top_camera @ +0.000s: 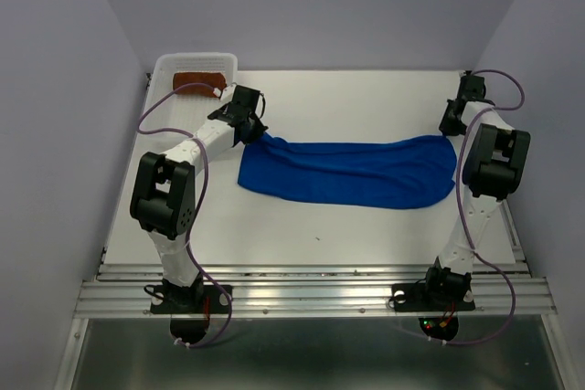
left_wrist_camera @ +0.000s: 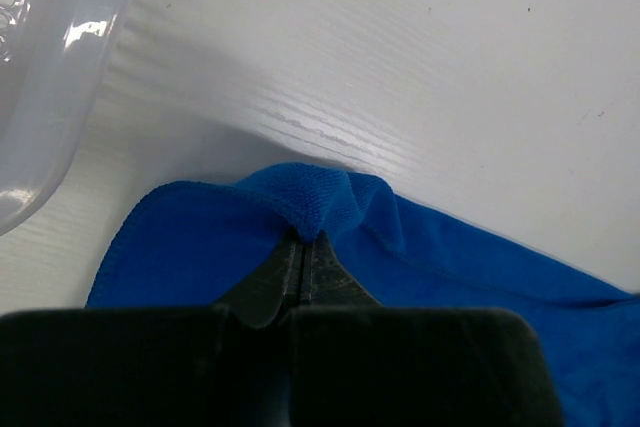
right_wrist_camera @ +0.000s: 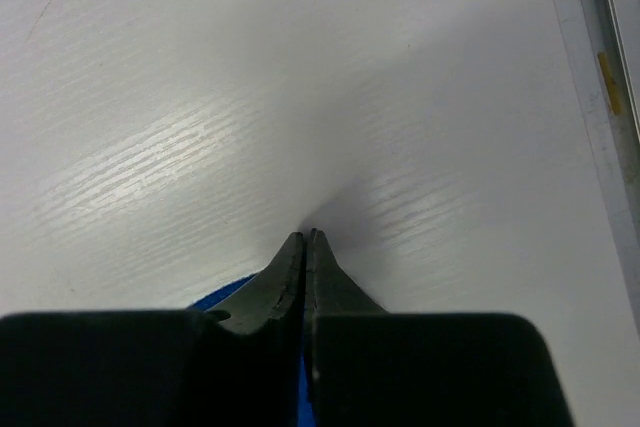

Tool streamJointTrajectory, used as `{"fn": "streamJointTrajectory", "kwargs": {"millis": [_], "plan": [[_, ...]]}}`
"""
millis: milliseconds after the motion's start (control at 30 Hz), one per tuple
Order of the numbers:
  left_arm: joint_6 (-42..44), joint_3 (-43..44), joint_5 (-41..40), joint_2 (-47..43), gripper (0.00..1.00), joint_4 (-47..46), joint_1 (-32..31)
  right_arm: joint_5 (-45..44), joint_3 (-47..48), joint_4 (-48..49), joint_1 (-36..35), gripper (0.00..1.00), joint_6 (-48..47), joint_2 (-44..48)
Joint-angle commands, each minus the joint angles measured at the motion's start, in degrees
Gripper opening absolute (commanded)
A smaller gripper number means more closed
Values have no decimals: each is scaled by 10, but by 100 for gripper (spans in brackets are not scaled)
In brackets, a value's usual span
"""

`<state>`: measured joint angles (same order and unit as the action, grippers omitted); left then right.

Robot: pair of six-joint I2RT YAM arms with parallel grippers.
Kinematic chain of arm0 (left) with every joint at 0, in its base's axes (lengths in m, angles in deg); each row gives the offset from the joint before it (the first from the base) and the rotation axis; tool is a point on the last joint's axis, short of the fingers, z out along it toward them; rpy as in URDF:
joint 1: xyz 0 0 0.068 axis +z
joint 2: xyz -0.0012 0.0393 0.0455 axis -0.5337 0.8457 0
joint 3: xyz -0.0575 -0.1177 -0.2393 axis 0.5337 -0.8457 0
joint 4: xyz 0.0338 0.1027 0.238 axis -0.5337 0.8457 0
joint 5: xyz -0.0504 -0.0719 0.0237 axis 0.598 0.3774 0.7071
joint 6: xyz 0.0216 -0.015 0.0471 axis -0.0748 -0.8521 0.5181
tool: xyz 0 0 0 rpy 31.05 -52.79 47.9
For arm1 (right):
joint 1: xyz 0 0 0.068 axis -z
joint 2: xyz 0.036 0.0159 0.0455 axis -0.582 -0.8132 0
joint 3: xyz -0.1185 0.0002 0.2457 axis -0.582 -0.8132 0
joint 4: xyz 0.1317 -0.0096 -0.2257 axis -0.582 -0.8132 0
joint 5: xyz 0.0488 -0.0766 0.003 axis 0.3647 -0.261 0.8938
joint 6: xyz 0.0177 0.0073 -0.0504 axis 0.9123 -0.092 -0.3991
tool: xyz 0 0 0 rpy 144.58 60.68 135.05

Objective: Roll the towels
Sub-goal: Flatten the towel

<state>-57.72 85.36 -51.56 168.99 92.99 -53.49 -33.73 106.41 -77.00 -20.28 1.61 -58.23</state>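
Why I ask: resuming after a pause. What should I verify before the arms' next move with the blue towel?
1. Left gripper shut on blue towel corner: ok.
2. Right gripper shut on the towel's other end: ok, though only a sliver of blue shows between its fingers.
3. Towel stretched out on the table between both arms: ok.
4. Rust-brown towel out of the way in the white basket: ok.
5. Towel free of folds underneath: cannot tell.

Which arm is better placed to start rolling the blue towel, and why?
Probably the left: the left gripper is shut on a bunched edge of the blue towel. The right gripper is shut on the towel's right far corner, only a blue sliver in view.
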Motion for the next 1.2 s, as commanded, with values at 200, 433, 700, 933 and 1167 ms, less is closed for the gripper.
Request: {"fn": "streamJointTrajectory", "kwargs": {"millis": [200, 433, 700, 933, 1167], "plan": [[7, 20, -13, -51, 0, 9, 9, -25, 3, 63, 2, 1, -25, 74], [-3, -9, -25, -158, 0, -10, 18, -66, -75, 136, 2, 1, 4, 240], [-15, -75, -35, -319, 0, -18, 27, -84, -157, 153, 38, 1, 42, 427], [-21, -135, -38, -501, 0, -10, 28, -100, -197, 127, 50, 1, 18, 599], [-37, -171, -7, -613, 0, 44, 28, -208, -243, 41, 50, 1, 42, 720]]}}
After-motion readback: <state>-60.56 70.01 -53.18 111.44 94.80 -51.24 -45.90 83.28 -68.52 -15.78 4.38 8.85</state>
